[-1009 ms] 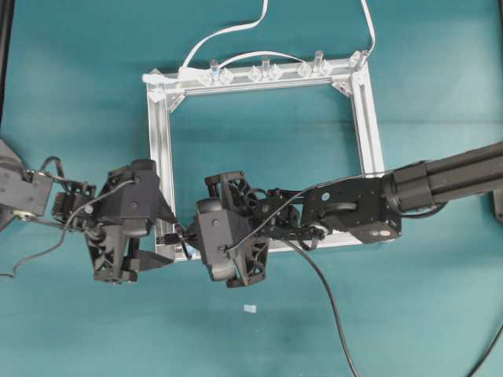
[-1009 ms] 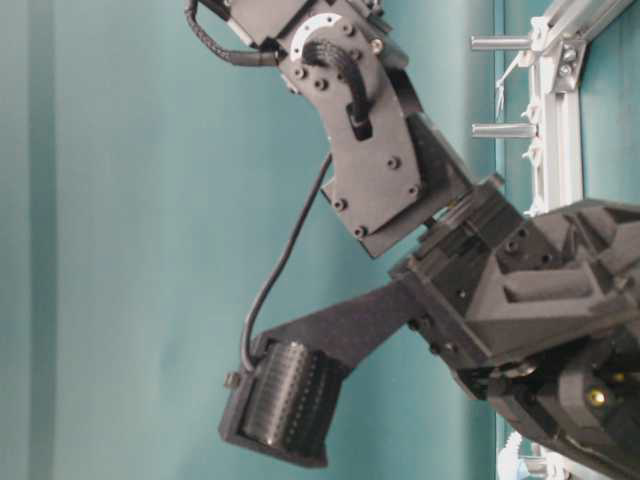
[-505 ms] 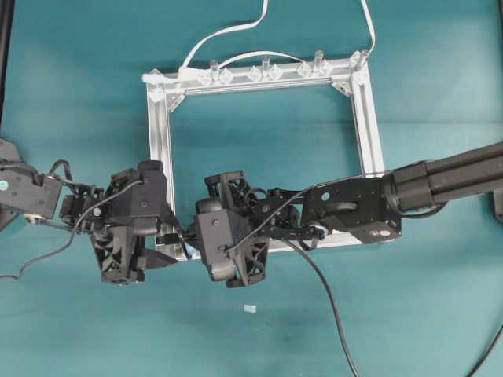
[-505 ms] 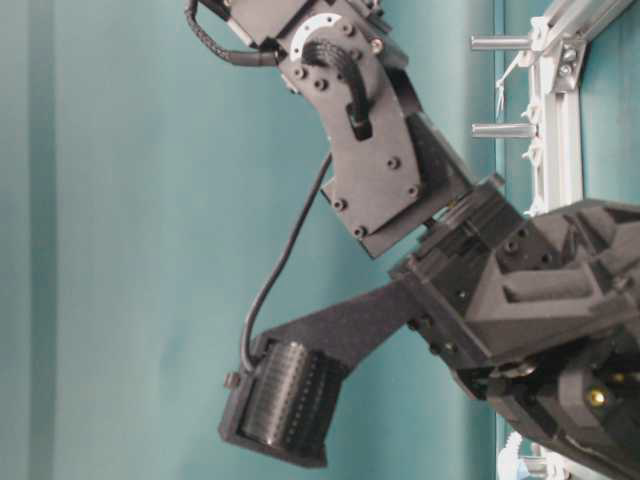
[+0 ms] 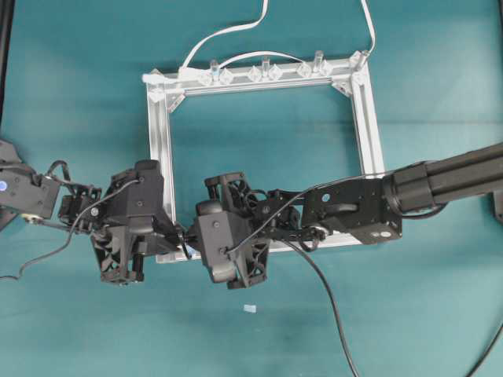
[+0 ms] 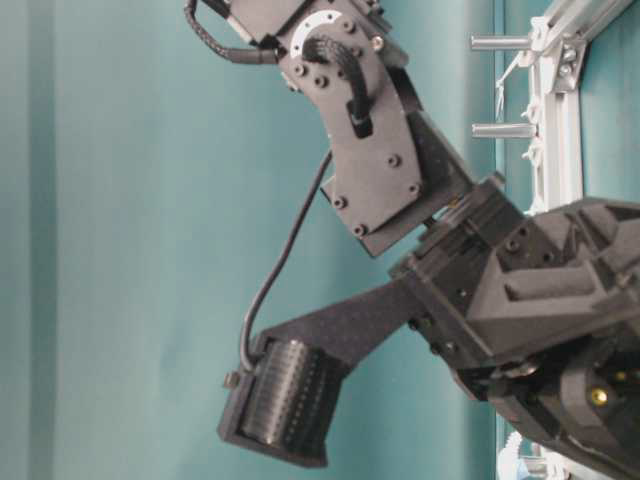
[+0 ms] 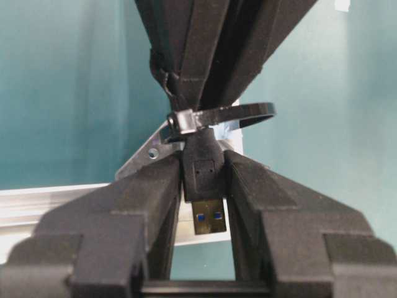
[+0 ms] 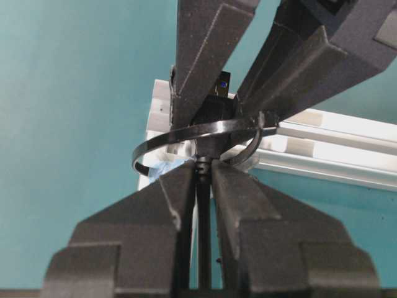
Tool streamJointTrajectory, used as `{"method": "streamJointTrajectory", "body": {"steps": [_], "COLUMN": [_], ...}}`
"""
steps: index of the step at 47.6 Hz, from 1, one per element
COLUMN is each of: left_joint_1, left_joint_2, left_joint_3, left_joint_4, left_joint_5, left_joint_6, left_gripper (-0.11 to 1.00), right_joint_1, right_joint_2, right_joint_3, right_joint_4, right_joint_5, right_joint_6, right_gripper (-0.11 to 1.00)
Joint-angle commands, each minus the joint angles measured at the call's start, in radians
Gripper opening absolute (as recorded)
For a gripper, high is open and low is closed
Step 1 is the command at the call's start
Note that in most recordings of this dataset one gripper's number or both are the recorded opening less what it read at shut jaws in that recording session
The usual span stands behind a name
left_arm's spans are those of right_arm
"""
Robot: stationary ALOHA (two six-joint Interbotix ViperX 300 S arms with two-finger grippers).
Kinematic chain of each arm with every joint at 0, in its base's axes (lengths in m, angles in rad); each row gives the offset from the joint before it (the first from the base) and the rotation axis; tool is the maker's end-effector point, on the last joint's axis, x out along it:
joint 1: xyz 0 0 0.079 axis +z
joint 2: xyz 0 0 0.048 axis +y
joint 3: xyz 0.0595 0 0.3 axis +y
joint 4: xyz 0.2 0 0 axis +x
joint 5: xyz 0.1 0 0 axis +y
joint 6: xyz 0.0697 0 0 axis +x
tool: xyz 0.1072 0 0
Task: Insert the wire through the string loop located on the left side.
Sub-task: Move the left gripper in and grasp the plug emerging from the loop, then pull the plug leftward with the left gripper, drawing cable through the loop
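Observation:
The wire's black plug [image 7: 208,214] pokes through the string loop [image 7: 248,112], a thin dark band fixed at the silver frame's [image 5: 161,157] near left corner. My left gripper [image 7: 204,160] is shut on the plug, with a finger pressed against each side. On the loop's other side, my right gripper [image 8: 203,169] is shut on the wire's thin cable [image 8: 204,236]. In the right wrist view the loop [image 8: 186,133] circles the plug just past my fingertips, with a pale bluish bit [image 8: 162,169] at its base. From overhead, both grippers [image 5: 174,236] [image 5: 190,236] meet at that corner.
White cables [image 5: 228,31] and clear clips [image 5: 263,73] sit along the frame's far rail. A black cable [image 5: 328,298] trails from the right arm to the front edge. A small pale scrap [image 5: 250,308] lies on the teal table. The table-level view shows mostly arm links and the frame [image 6: 560,130].
My left gripper has gone from wide open to shut on the plug and has shifted slightly toward the frame corner. The right gripper has kept its grip and place.

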Motion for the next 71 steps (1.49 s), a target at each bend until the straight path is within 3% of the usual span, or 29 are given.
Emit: {"method": "streamJointTrajectory", "body": {"steps": [1,31,43,47,54,58,71], "left_joint_1": [-0.002,-0.002,-0.005,-0.008,-0.009,-0.009,-0.009], "left_joint_2": [-0.012,-0.017,-0.018,-0.018,-0.018,-0.017,-0.018], "left_joint_3": [-0.014,-0.021,-0.025,-0.023,-0.025,-0.025,-0.025], "left_joint_4": [0.002,0.002,0.002,0.002,0.002,0.002,0.002], "left_joint_5": [-0.018,-0.017,-0.017,-0.015,-0.014,-0.015,0.008], "left_joint_6": [-0.005,-0.012,-0.032,-0.032,-0.032,-0.032,-0.032], "left_gripper": [0.22,0.22,0.22,0.22,0.22,0.22,0.22], "right_joint_1": [-0.002,-0.002,-0.011,-0.011,-0.011,-0.011,-0.011], "right_joint_2": [-0.023,-0.023,-0.023,-0.023,-0.023,-0.023,-0.025], "right_joint_3": [-0.020,-0.034,-0.041,-0.035,-0.021,-0.014,-0.014], "right_joint_4": [-0.003,-0.003,-0.003,-0.003,-0.003,-0.005,-0.005], "right_joint_5": [-0.002,0.071,0.118,0.112,0.109,0.107,0.109], "right_joint_6": [0.008,0.044,0.097,0.103,0.104,0.104,0.101], "right_gripper": [0.10,0.10,0.12,0.31,0.75,0.91,0.95]}}
